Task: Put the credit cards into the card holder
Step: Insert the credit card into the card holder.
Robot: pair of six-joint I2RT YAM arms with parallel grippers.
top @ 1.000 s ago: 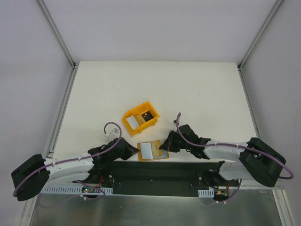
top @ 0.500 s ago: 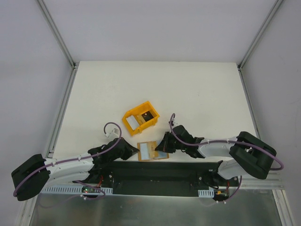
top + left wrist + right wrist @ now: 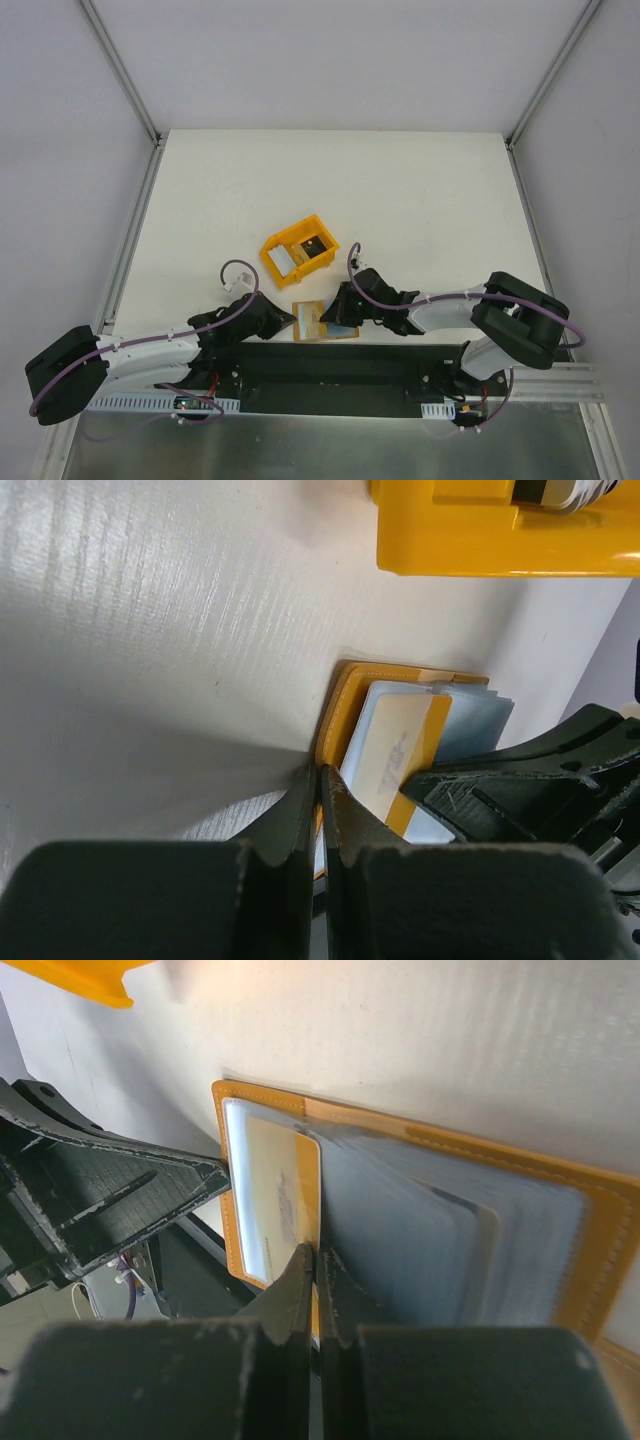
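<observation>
The orange-tan card holder [image 3: 322, 321] lies open at the table's near edge, its pale grey pockets up [image 3: 450, 1230]. My left gripper [image 3: 291, 319] is shut on the holder's left edge [image 3: 340, 710] and pins it down. My right gripper [image 3: 336, 312] is shut on a tan credit card [image 3: 282, 1185] that lies partly in the holder's left clear pocket; the card also shows in the left wrist view [image 3: 400, 745]. More credit cards, a grey one [image 3: 285, 259] and a dark one [image 3: 316, 245], lie in the yellow bin.
The yellow-orange plastic bin [image 3: 298, 250] stands just behind the holder, its wall close in the left wrist view [image 3: 480, 545]. The black base rail [image 3: 330, 360] runs right below the holder. The two grippers face each other, a few centimetres apart.
My right gripper has moved left across the open holder, carrying the tan card towards the left pocket. The left gripper has stayed on the holder's edge.
</observation>
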